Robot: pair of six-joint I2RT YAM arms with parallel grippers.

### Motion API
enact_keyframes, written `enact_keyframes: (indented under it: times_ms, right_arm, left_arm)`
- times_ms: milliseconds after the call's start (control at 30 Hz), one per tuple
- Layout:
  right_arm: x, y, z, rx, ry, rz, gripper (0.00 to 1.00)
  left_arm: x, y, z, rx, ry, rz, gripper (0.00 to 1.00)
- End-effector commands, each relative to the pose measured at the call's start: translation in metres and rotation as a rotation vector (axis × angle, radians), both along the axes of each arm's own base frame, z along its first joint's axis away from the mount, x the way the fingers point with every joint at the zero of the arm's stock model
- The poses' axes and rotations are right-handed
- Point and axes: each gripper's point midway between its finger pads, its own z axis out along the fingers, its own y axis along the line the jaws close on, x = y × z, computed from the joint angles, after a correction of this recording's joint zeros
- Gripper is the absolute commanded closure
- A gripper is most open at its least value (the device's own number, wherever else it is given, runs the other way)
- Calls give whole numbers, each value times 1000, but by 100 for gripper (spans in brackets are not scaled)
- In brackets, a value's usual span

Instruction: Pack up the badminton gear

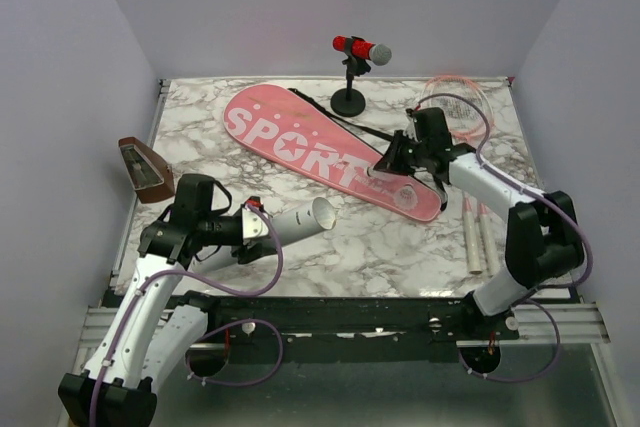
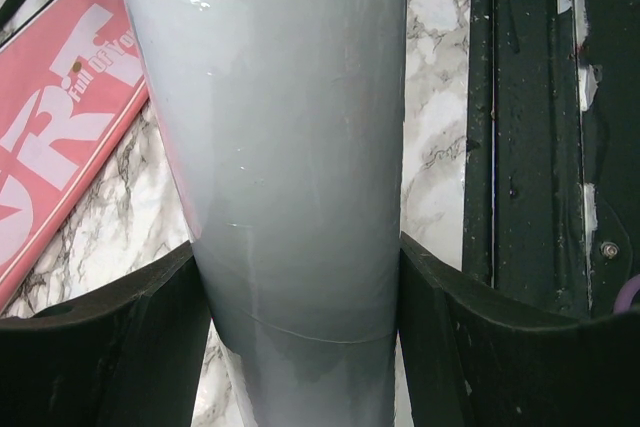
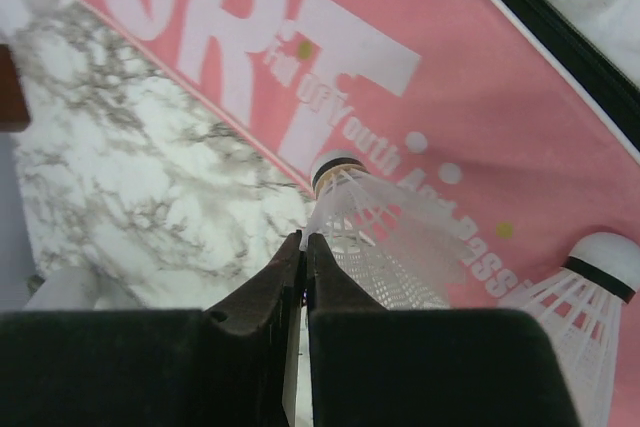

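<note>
Where my left pincer bites: the long white tube, clamped across its body, with a black finger pressed against each side in the left wrist view.
Tube's lie: over the near-left part of the marble table, its open mouth facing right toward the near end of the bag. I cannot tell whether it touches the tabletop.
Right pincer: pressed together, the tips nipping the feather edge of a shuttlecock whose cork end points away from me.
Shuttlecock's place: over the pink bag, by the last letters of "SPORT".
Second shuttlecock: on the bag just to the right of the first, apart from my fingers.
Bag: flat on the table, running diagonally from far left to near right, with its black strap trailing along the far edge.
Rackets: two, side by side along the right of the table, white handles toward me and pink heads at the far right corner. My right arm reaches over them.
Red microphone: on its black stand, just behind the bag at the far edge.
Brown wedge-shaped box: at the left edge of the table, near my left arm and apart from the bag.
</note>
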Motion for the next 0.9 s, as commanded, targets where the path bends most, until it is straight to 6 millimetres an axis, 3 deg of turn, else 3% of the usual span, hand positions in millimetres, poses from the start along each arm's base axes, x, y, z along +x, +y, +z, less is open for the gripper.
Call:
enact_keyframes:
  times_ms: [0, 133, 267, 367, 533, 867]
  right_arm:
    - [-16, 23, 100, 136, -152, 124, 89]
    - [-58, 43, 162, 192, -247, 262, 89]
    - [-106, 63, 193, 218, -278, 392, 89]
    - [-131, 74, 206, 243, -283, 454, 89]
    - [-164, 91, 210, 216, -278, 535, 89]
    - [-190, 82, 219, 216, -275, 544, 89]
  left_arm:
    - [4, -3, 7, -12, -14, -16, 46]
    - [7, -4, 6, -9, -17, -17, 46]
    - [13, -3, -1, 1, -25, -9, 46]
    - [15, -2, -8, 13, -22, -3, 46]
    - [20, -1, -11, 25, -26, 4, 46]
    - [23, -2, -3, 20, -35, 6, 46]
